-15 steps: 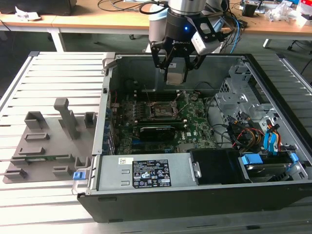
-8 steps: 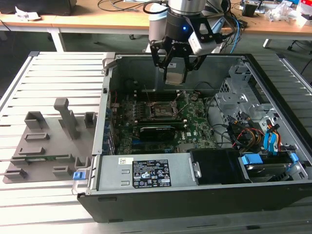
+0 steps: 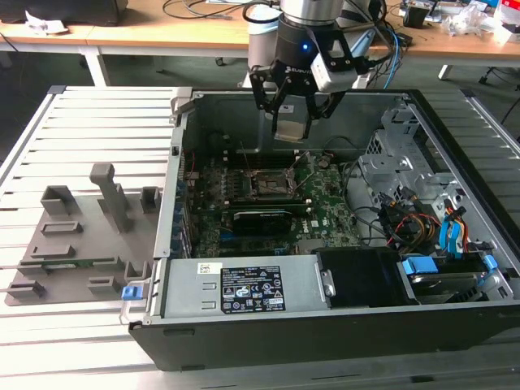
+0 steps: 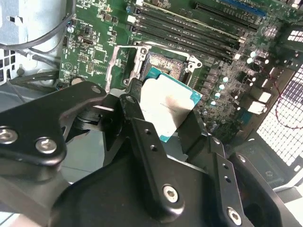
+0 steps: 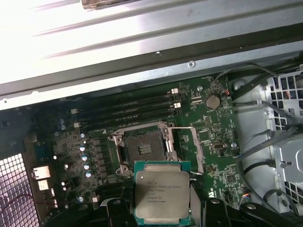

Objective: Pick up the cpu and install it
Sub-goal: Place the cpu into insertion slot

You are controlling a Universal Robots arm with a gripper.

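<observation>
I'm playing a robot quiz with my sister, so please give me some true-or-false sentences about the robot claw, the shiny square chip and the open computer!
The black gripper grips the small flat square silver-topped cpu. True.
The cpu sits in the square metal-framed socket. False: the socket is empty; the cpu is held above the green motherboard.
The black computer case is open. True.
The grey plastic tray lies inside the case. False: it lies outside, on the exterior view's left.

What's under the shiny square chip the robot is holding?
Below the cpu in the pincer lies the green motherboard with its open, empty socket. The cpu hides the bit of board right behind it.
</observation>
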